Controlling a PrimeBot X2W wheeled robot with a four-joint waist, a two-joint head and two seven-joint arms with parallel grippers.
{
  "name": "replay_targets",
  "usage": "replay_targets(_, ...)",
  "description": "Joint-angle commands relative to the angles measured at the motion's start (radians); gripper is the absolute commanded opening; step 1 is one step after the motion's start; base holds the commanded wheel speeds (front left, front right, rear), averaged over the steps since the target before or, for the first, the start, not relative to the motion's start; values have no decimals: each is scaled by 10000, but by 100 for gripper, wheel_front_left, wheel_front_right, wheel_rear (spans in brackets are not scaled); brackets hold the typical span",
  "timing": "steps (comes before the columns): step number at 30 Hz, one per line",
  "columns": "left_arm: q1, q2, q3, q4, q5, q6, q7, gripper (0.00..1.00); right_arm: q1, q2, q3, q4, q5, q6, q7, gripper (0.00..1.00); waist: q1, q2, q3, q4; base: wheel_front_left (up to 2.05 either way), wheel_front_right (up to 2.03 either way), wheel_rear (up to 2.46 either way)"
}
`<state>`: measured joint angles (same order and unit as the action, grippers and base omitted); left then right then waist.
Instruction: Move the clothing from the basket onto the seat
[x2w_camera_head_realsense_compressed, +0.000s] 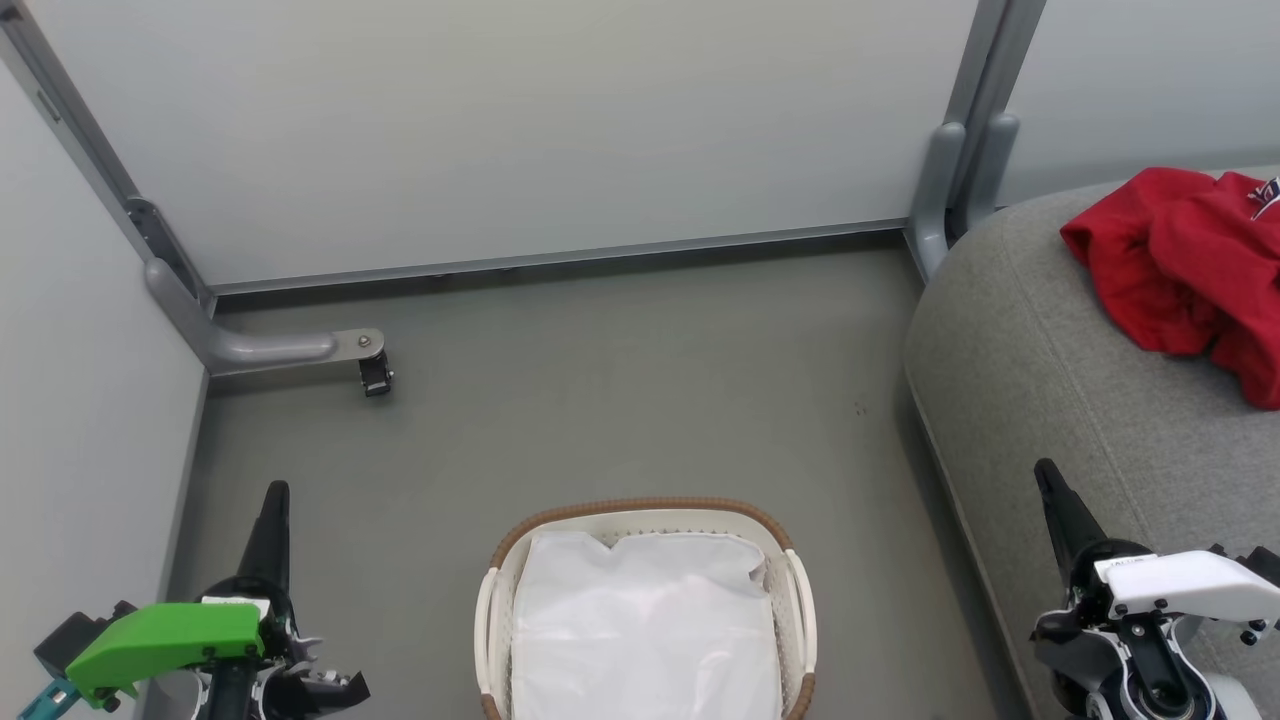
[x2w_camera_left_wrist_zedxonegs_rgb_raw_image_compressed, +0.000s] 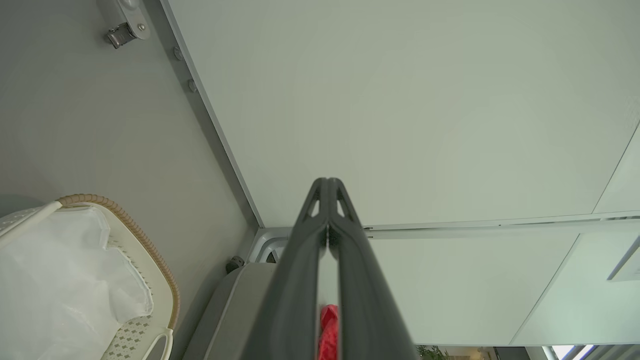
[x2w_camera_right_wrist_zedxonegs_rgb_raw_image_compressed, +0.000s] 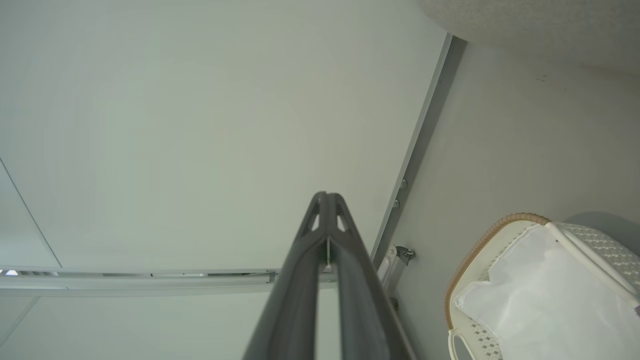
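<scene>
- Grey floor (x2w_camera_head_realsense_compressed: 600, 400) fenced by pale partition panels (x2w_camera_head_realsense_compressed: 500, 130) fills the head view. The basket (x2w_camera_head_realsense_compressed: 640, 507) stands at the bottom centre, with nothing visible inside but a white liner sheet (x2w_camera_head_realsense_compressed: 640, 630). The red clothing (x2w_camera_head_realsense_compressed: 1190, 270) lies crumpled on the grey seat (x2w_camera_head_realsense_compressed: 1050, 400) at the right, well apart from the basket. The left gripper (x2w_camera_head_realsense_compressed: 277, 490) points up at the lower left and the right gripper (x2w_camera_head_realsense_compressed: 1045, 470) at the lower right in front of the seat; each has its fingers pressed together and holds nothing.
- Left wrist view: the left gripper (x2w_camera_left_wrist_zedxonegs_rgb_raw_image_compressed: 328, 182) is closed tip to tip against a pale panel. The basket (x2w_camera_left_wrist_zedxonegs_rgb_raw_image_compressed: 150, 250) with its liner sheet (x2w_camera_left_wrist_zedxonegs_rgb_raw_image_compressed: 60, 280) sits at the lower left. A sliver of clothing (x2w_camera_left_wrist_zedxonegs_rgb_raw_image_compressed: 328, 330) shows between the fingers, beside the seat (x2w_camera_left_wrist_zedxonegs_rgb_raw_image_compressed: 225, 315).
- Right wrist view: the right gripper (x2w_camera_right_wrist_zedxonegs_rgb_raw_image_compressed: 327, 196) is closed and empty. The basket (x2w_camera_right_wrist_zedxonegs_rgb_raw_image_compressed: 480, 245) and liner sheet (x2w_camera_right_wrist_zedxonegs_rgb_raw_image_compressed: 540, 300) lie at the lower right, and the seat (x2w_camera_right_wrist_zedxonegs_rgb_raw_image_compressed: 525, 25) edges the top right corner.
</scene>
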<state>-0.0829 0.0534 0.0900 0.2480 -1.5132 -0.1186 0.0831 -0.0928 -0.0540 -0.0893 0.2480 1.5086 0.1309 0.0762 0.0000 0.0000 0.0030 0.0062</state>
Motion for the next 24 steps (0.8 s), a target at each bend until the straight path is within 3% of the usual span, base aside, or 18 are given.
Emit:
replay_targets(1,-219,16,51,-47,-217,-61,62,0,-131,-74,-55,-61,225,-2,68,0,0,0,0,-6,0,0,0)
replay_targets(15,-339,-6,256,-37,-1037,-157,307,0,-189,-70,-170,-58,1146,-3,319,0,0,0,1,-59,0,0,0)
replay_targets(24,-312,-11,254,-33,-1022,-154,323,0,-188,-56,-179,-55,1126,-3,346,0,0,0,1,-62,0,0,0)
